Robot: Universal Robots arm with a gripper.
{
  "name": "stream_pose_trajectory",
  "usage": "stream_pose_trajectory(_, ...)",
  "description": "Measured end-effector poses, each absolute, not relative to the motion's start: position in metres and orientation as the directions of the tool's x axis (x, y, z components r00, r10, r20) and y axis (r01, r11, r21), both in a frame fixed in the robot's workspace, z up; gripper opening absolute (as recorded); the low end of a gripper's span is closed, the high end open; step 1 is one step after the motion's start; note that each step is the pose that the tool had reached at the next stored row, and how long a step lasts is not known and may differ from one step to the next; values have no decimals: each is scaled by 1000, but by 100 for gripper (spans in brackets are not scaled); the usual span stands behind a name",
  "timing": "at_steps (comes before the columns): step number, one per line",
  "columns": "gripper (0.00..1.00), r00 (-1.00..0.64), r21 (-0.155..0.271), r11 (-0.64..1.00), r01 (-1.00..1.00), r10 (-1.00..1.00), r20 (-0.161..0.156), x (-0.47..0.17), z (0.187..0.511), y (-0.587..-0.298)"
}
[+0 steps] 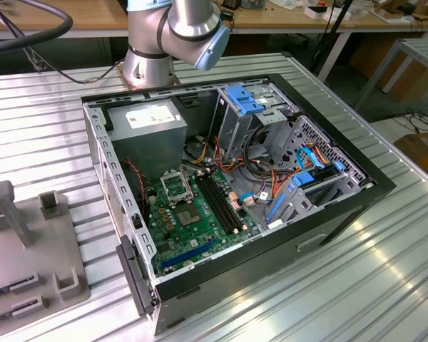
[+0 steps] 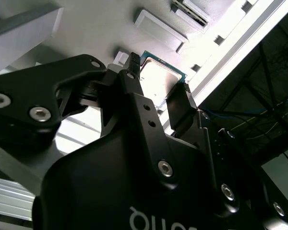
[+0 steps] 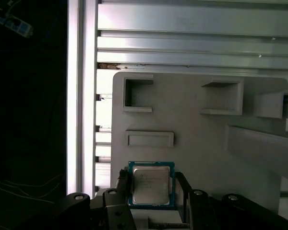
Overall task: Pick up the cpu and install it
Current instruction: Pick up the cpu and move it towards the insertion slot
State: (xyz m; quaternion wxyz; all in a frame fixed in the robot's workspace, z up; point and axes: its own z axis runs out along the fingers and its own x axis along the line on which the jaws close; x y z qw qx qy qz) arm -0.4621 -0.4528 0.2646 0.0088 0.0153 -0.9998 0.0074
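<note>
black tool (image 3: 151,178), fingers (image 3: 181,186) pinching the cpu (image 3: 151,186) edges

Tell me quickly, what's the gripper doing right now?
Gripper: closed, holding the cpu by two opposite edges.

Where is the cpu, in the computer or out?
Out. In both wrist views the gripper clamps the cpu over the grey tray, not inside the case.

A ribbed metal table (image 1: 385,285) is backed by wooden benches (image 1: 93,14) at twelve o'clock, with dark floor (image 1: 392,100) at two.
</note>
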Motion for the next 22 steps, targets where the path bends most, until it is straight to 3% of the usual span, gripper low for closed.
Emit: stream_pose_trajectory(22,47,-999,-15,999,-31,-31,18,-462,280,-453)
